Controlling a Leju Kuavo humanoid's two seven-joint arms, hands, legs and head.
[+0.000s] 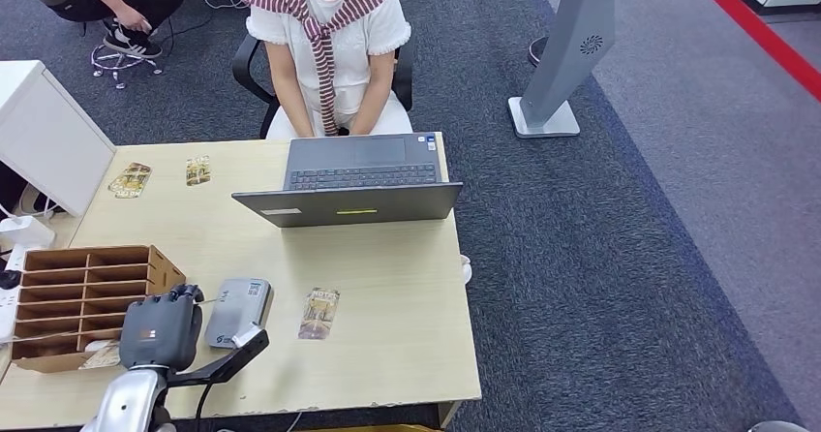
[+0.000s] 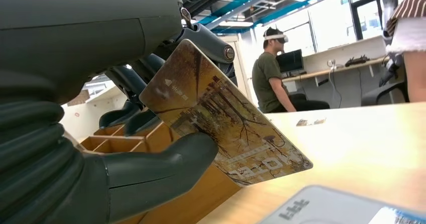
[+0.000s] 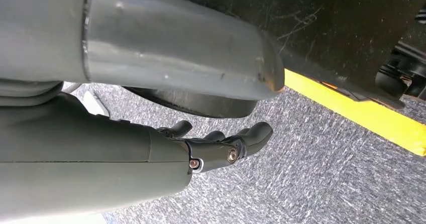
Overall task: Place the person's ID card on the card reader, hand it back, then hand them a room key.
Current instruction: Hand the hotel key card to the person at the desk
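Note:
My left hand (image 1: pixel 160 330) hovers at the table's near left, between the wooden sorting box (image 1: pixel 82 296) and the grey card reader (image 1: pixel 237 311). In the left wrist view, its thumb (image 2: pixel 166 166) and fingers pinch a brown card printed with trees (image 2: pixel 226 118), tilted above the table. The box (image 2: pixel 150 136) lies behind the card and the reader (image 2: pixel 341 206) in the near foreground. Another brown card (image 1: pixel 319 313) lies flat on the table to the right of the reader. My right hand (image 3: pixel 221 143) hangs over the carpet, fingers loosely apart and holding nothing.
A person (image 1: pixel 329 45) sits across the table behind an open laptop (image 1: pixel 353 185). Two more cards (image 1: pixel 130 180) (image 1: pixel 197 169) lie at the far left of the table. A white cabinet (image 1: pixel 44 132) stands left. A grey stand (image 1: pixel 571 54) is on the carpet, right.

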